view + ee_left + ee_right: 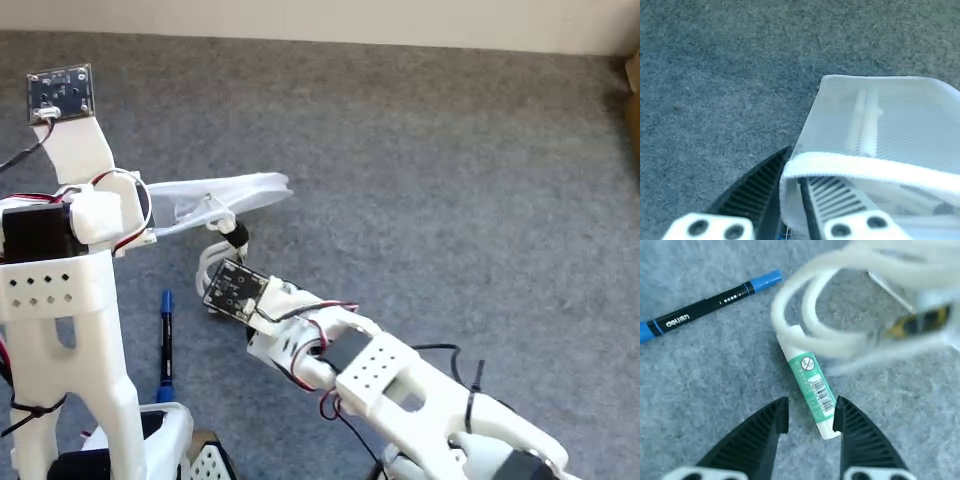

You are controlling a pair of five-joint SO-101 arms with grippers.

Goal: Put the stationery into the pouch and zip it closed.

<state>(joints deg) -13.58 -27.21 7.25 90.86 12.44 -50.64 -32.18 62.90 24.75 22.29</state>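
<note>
A white mesh pouch (235, 193) (890, 120) hangs off the grey carpet, held at its open rim by my left gripper (185, 222) (795, 172), which is shut on the pouch's wall. A white cord loop (805, 325) dangles from the pouch. Below it on the carpet lies a green-and-white glue stick (810, 380). My right gripper (215, 272) (810, 415) is open just over it, with the stick's near end between the fingertips. A black pen with blue ends (165, 345) (705, 304) lies on the carpet beside the stick.
Grey carpet (450, 200) stretches free to the right and back. The left arm's white base (60, 330) stands beside the pen. A small dark tag (237, 235) hangs at the pouch's near end.
</note>
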